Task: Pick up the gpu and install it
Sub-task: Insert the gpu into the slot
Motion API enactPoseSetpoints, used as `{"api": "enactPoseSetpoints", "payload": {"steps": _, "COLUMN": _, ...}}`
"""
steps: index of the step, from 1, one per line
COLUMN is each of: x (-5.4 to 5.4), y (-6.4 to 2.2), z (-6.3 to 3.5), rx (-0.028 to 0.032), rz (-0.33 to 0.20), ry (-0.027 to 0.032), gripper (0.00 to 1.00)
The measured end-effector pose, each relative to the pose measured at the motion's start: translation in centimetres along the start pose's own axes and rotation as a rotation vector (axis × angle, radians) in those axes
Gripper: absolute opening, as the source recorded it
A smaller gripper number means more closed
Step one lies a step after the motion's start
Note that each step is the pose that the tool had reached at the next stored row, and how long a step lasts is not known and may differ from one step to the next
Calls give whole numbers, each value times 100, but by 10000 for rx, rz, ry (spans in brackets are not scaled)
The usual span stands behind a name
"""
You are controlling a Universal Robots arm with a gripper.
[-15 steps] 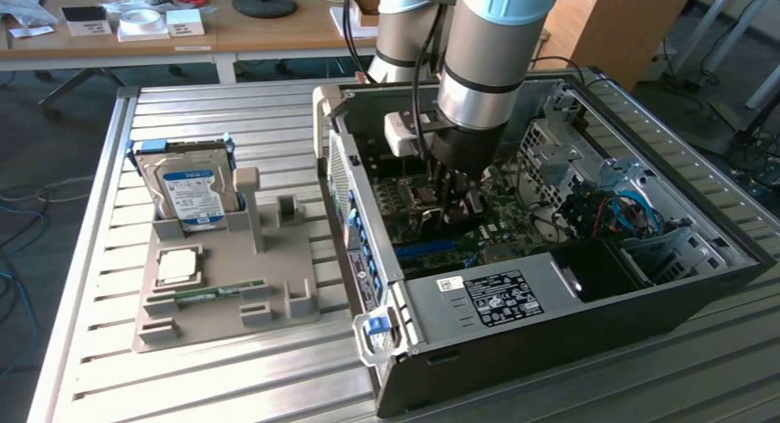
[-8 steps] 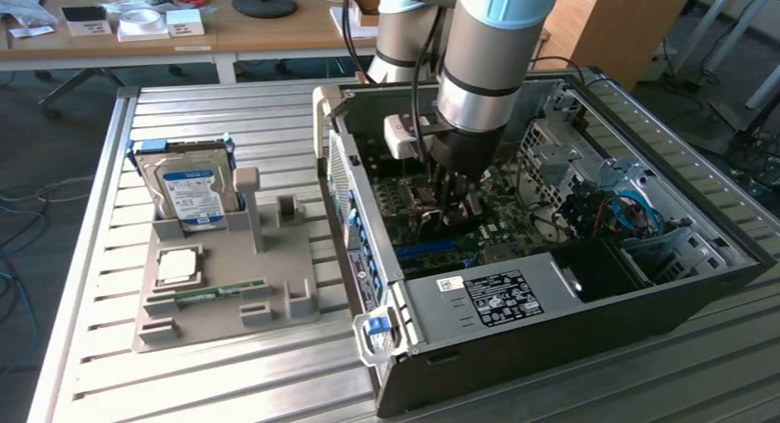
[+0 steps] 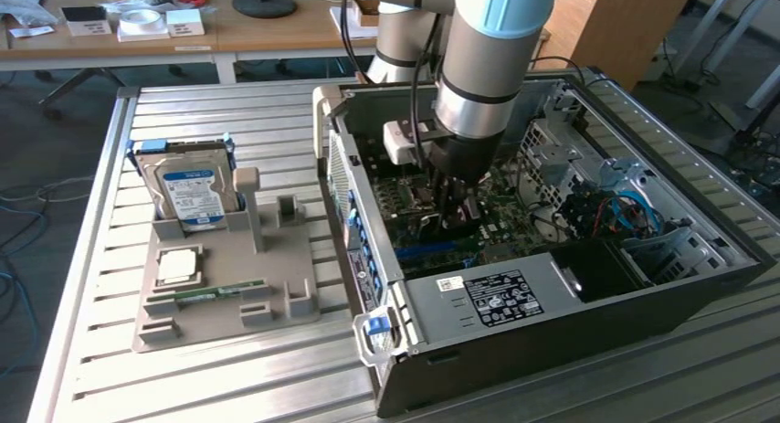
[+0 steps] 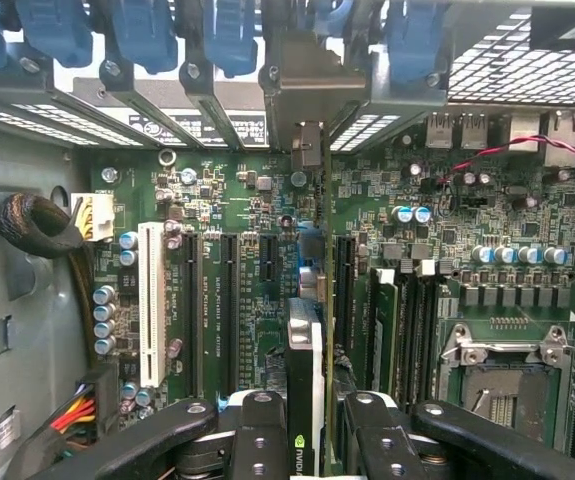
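Note:
The gpu point(image 4: 305, 345) is seen edge-on in the wrist view, a thin dark card with a green logo near my fingers. Its silvery bracket point(image 4: 305, 95) reaches the row of rear slot openings of the computer case point(image 3: 682, 286). My gripper point(image 4: 312, 425) is shut on the card, one black finger point(image 4: 257, 430) on each side. The card stands over the long black slots of the green motherboard point(image 4: 257, 200); whether it sits in a slot I cannot tell. In the exterior view my gripper point(image 3: 458, 208) is deep inside the open case, above the motherboard.
A grey holder tray point(image 3: 219, 295) beside the case carries an upright silver hard drive point(image 3: 193, 190), a green memory stick point(image 3: 207, 293) and a square chip point(image 3: 179, 266). Inside the case are a power supply point(image 3: 494, 295), a white slot point(image 4: 151, 305), a processor socket point(image 4: 507, 375) and cable bundles point(image 4: 37, 225).

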State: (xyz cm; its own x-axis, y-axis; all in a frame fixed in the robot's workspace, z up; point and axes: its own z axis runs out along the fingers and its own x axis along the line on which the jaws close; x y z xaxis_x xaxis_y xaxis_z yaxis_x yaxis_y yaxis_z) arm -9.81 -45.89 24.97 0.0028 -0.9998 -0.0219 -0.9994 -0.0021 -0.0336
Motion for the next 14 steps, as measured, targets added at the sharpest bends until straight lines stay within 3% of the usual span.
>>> {"api": "enactPoseSetpoints", "payload": {"steps": 14, "x": 1, "y": 3, "z": 27, "rx": 4, "rz": 167, "ry": 34, "gripper": 27}}
